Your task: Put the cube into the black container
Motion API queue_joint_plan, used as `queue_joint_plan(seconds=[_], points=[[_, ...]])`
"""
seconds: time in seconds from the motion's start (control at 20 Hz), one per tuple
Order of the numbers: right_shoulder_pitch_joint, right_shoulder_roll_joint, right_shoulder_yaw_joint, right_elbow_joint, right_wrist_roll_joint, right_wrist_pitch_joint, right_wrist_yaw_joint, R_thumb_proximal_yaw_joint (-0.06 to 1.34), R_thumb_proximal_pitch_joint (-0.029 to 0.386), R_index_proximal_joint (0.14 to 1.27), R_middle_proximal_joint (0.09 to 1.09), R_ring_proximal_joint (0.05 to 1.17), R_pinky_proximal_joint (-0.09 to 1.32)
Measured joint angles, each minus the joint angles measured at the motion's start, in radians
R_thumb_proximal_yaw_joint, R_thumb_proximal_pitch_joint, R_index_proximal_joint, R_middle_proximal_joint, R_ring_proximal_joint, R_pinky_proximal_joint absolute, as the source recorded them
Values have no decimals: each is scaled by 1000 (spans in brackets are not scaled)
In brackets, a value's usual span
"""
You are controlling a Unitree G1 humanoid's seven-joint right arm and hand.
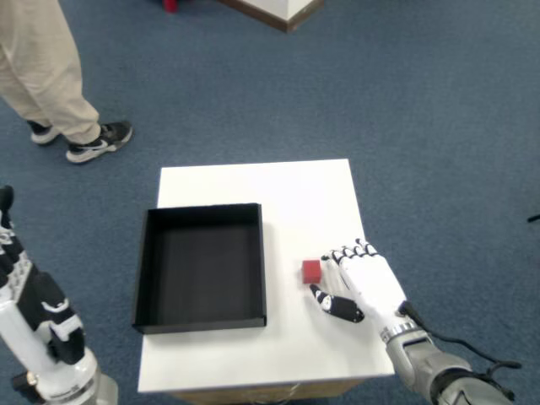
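Observation:
A small red cube (311, 270) lies on the white table (278, 190), just right of the black container (201, 266). The container is a shallow open tray with nothing inside. My right hand (363, 283) rests low over the table directly right of the cube, fingers spread and pointing toward it, fingertips (336, 256) almost touching its right side. The thumb (336, 305) reaches out below the cube. The hand is open and holds nothing.
My left arm (38, 325) hangs off the table at the lower left. A person's legs and shoes (80, 135) stand on the blue carpet at the upper left. The table's right edge runs close beside my right hand.

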Motion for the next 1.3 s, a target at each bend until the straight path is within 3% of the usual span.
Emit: queue_joint_plan(seconds=[0.35, 0.85, 1.3], points=[[-24, 30, 0, -5, 0, 13, 17, 520, 127, 425, 324, 282, 104], [-40, 30, 2, -11, -5, 17, 17, 495, 130, 407, 312, 266, 92], [-43, 25, 2, -7, -18, 30, 39, 554, 147, 417, 313, 266, 95]])
